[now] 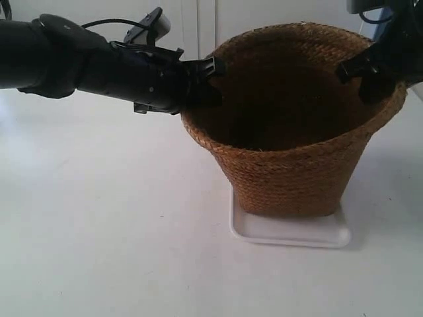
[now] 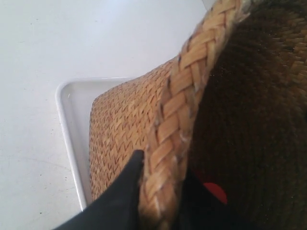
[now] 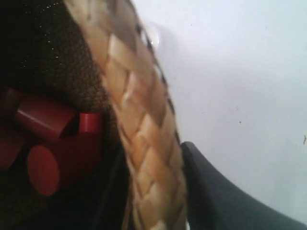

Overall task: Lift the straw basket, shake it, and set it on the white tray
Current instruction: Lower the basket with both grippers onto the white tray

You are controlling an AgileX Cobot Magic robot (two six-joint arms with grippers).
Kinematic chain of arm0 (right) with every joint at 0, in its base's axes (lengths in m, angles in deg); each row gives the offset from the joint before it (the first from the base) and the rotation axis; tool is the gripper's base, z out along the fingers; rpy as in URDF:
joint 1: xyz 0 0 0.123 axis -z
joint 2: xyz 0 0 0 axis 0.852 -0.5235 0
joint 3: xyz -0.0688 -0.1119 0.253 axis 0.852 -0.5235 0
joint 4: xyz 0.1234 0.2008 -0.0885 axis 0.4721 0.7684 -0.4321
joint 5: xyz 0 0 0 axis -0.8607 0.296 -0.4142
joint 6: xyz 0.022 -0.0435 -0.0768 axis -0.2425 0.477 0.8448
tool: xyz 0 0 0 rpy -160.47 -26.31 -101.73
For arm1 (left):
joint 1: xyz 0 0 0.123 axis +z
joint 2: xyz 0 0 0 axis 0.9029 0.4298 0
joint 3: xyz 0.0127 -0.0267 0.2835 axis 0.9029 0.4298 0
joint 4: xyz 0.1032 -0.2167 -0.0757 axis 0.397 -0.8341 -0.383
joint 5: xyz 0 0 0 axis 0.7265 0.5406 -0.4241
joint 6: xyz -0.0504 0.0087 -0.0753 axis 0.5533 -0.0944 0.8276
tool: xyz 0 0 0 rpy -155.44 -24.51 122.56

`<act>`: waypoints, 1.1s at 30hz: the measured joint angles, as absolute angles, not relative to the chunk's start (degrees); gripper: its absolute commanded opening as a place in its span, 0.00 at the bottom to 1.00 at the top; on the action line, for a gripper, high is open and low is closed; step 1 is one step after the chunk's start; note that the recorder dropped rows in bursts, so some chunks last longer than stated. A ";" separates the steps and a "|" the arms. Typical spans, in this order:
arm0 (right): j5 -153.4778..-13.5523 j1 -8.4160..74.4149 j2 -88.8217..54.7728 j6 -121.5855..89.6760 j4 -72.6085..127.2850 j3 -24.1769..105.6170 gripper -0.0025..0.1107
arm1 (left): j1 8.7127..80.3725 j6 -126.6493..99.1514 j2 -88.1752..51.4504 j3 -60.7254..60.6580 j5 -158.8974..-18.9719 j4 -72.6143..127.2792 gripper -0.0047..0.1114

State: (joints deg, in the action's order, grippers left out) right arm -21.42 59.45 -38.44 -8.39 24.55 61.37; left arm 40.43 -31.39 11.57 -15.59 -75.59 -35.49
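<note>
On one white tray (image 1: 291,235) sits one straw basket (image 1: 291,177).

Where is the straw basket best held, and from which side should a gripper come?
Probably grip the straw basket at its braided rim, from above on opposite sides, one finger inside and one outside: the flared body looks too wide to span.

No readable text
No lettering, label, brand or number shows — not on the straw basket (image 1: 291,178), the white tray (image 1: 291,236) or the table (image 1: 99,231).
</note>
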 measured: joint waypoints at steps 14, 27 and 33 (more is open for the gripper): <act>-24.10 59.45 -39.80 -8.39 22.11 61.37 0.02 | 40.20 -33.38 12.14 -17.94 -76.00 -35.00 0.04; -22.67 59.45 -39.80 -8.39 21.32 61.37 0.04 | 40.20 -33.38 12.14 -17.94 -74.27 -35.00 0.04; -22.55 59.45 -39.80 -8.39 21.32 61.37 0.22 | 40.20 -33.38 12.14 -17.94 -73.94 -35.00 0.26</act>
